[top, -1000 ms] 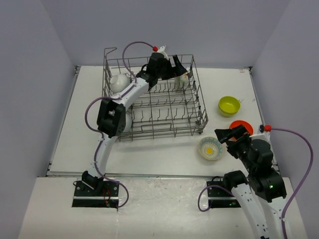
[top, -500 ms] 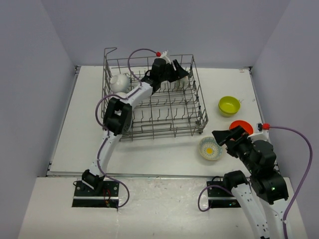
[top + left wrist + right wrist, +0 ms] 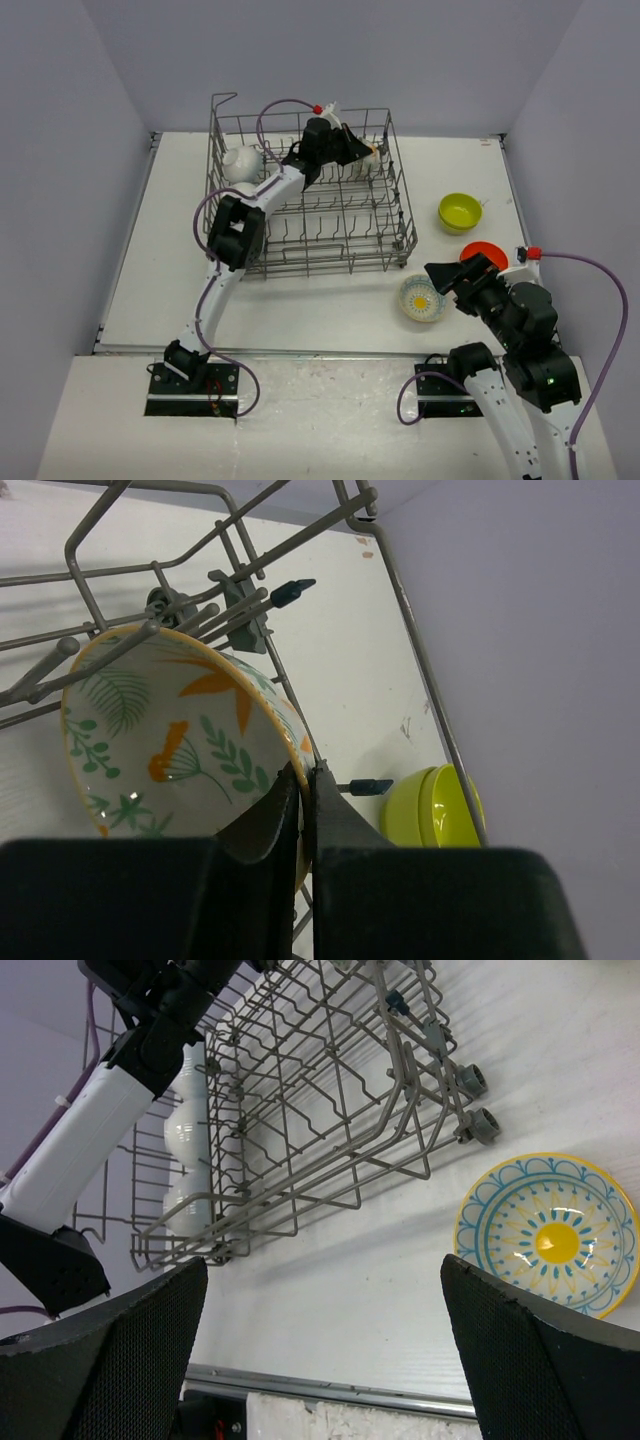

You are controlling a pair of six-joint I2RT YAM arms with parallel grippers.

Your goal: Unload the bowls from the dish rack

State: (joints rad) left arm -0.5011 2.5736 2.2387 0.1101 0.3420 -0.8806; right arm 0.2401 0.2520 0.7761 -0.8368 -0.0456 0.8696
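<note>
Left gripper (image 3: 305,780): fingers nearly closed, pinching the rim of the floral bowl (image 3: 170,740) inside the dish rack (image 3: 243,608).
Right gripper (image 3: 320,1270): spread wide, holding nothing.

Grey dish rack (image 3: 335,225), leafy bowl (image 3: 170,740) on edge, white bowl (image 3: 240,163) inside, green bowl (image 3: 460,212), orange bowl (image 3: 490,250), patterned bowl (image 3: 421,298) outside

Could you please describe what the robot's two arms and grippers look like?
The left arm and right arm have white links and black joints. The left gripper and right gripper are black. A purple cable with a red fitting loops along each arm.
</note>
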